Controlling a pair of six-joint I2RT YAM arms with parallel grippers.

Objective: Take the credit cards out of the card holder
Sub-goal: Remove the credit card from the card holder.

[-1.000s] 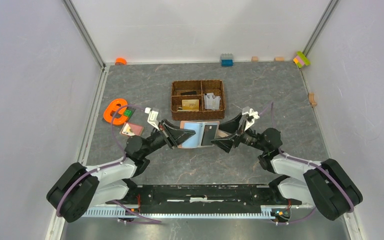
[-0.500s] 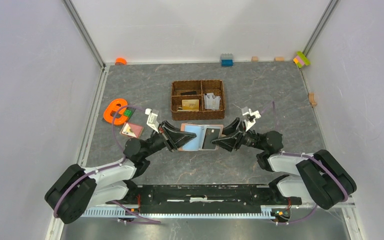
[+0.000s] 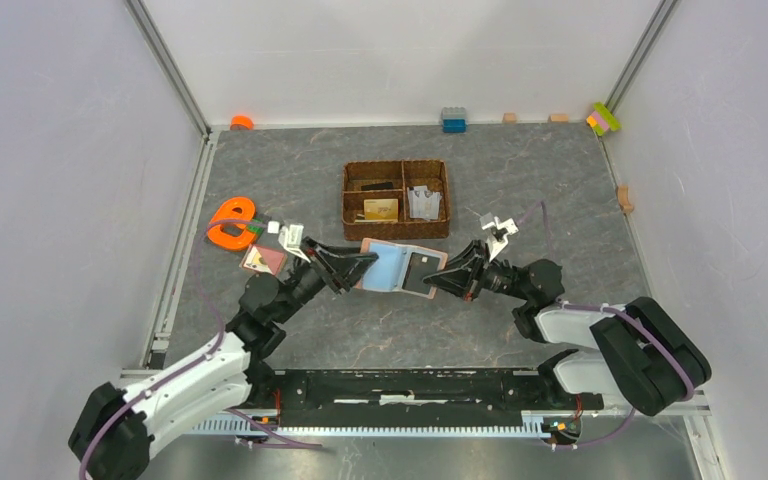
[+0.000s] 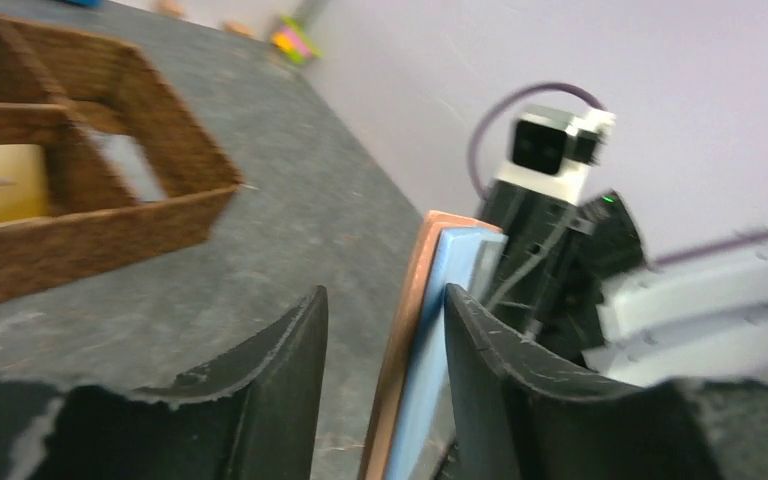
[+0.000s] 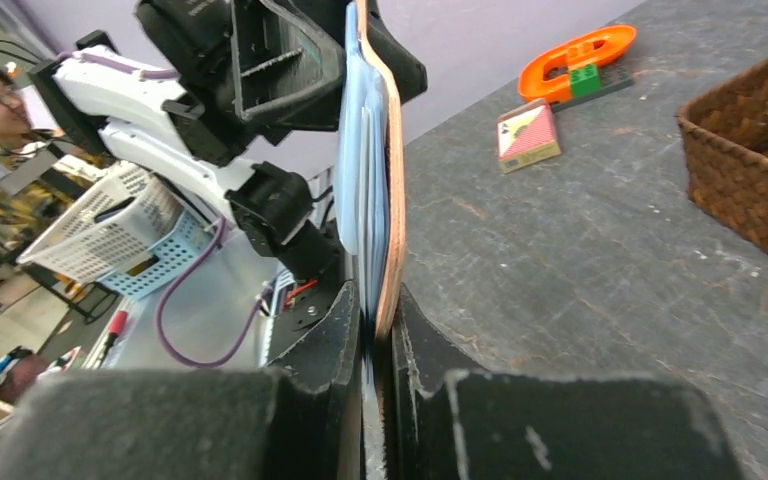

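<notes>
- Extraction step, probably for the dark grey-blue card (image 3: pixel 420 272) — tucked in the right half of the card holder (image 3: pixel 385 268).
- Held open, just in front of the basket (image 3: pixel 396 229).
- Pinched narrow at its right edge by the right gripper (image 3: pixel 442 281); straddled at the left by the left gripper (image 3: pixel 353 266), fingers parted, gap on one side.
- Next, probably: back the left gripper away — then slide only the card free.

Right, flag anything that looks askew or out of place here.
The wallet is held up and skewed, pinched at one edge by the right hand, while the left hand only straddles the other edge, with a gap on one side. A dark card is tucked inside it.
</notes>
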